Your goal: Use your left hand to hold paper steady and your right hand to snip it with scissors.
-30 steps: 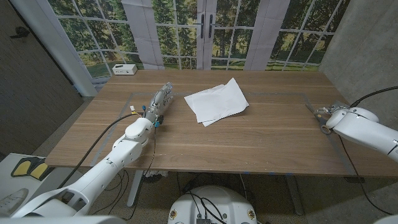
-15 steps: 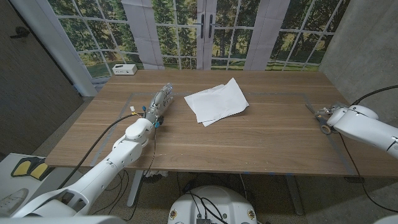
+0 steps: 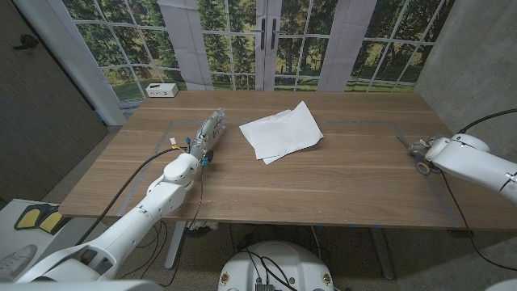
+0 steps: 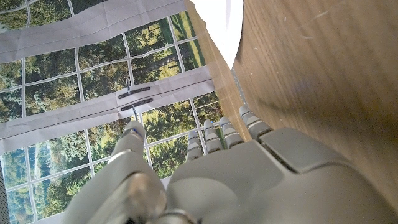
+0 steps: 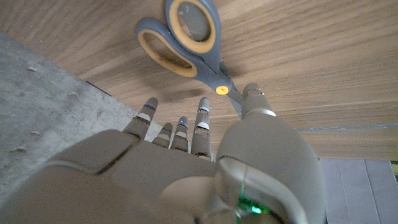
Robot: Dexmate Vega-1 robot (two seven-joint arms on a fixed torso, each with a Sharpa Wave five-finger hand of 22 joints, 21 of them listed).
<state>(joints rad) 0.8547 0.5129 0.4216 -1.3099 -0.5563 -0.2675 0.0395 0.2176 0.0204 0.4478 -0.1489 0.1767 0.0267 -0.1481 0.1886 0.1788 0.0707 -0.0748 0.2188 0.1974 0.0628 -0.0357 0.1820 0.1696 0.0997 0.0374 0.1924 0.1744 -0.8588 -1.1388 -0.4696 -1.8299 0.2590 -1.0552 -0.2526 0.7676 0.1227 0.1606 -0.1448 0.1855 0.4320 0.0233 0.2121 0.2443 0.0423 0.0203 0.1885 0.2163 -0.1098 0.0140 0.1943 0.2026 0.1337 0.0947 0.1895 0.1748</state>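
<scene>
Scissors (image 5: 186,40) lie ungrasped under our empty, spread right hand (image 5: 186,162); next we must grip them. Left hand (image 3: 208,129), released, waits beside paper (image 3: 283,131).

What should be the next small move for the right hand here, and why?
Probably close the right hand around the scissors handles. They lie on the table just beyond its fingers, not yet gripped, while the paper lies untouched near the left hand.

Head camera looks down over the whole brown wooden desk (image 3: 323,182). Each wrist camera sits close behind its own hand, viewing desk wood at near range.
</scene>
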